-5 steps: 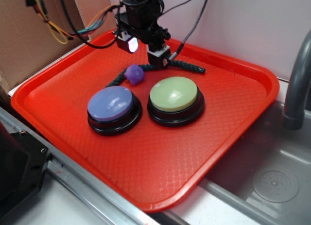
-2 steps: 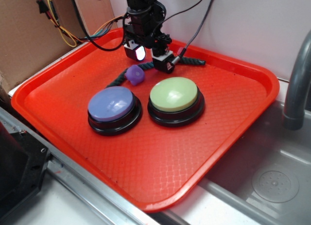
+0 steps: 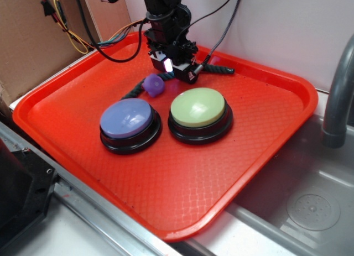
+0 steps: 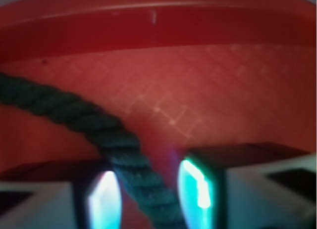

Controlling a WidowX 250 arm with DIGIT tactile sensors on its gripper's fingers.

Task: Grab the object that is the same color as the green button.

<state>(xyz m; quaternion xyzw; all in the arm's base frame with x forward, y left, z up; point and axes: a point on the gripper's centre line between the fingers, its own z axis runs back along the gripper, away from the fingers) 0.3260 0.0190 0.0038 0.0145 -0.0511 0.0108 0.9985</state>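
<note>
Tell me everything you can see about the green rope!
The rope is dark green, thin and twisted from strands like cord. It lies flat on the red tray, curving behind the two buttons, one end by the left one. The gripper straddles its middle, with a small gap on either side of the rope.

Gripper [image 3: 176, 69] low over the dark green rope [image 3: 217, 70] at the back of the red tray [image 3: 182, 200] — jaw state unclear from here. Rope runs from the right end, under the gripper, toward the purple knob [image 3: 154, 85] (touching it, apparently). Green button [image 3: 198, 107] and purple button [image 3: 126, 118] side by side, nearer the front — sink [image 3: 310, 206] at right.
</note>
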